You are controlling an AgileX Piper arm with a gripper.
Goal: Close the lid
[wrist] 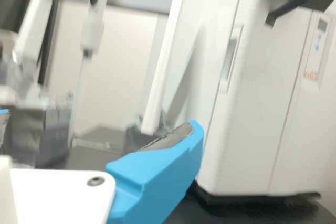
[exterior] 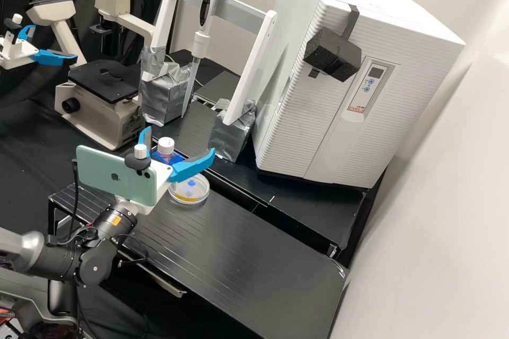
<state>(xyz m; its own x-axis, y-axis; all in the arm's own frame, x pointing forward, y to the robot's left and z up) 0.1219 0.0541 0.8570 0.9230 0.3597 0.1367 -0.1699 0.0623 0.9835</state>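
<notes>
In the high view, the gripper was well apart from the white cabinet, fingers spread and empty, presumably for clearance. A white cap and a round dish were also well apart from the cabinet; which bore the task's lid was unclear. In the wrist view, one finger stood before the cabinet.

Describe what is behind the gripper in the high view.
Behind the gripper, a white-capped bottle with a blue body shows, and a round clear dish. The bottle's base and some of the dish's rim are covered.
</notes>
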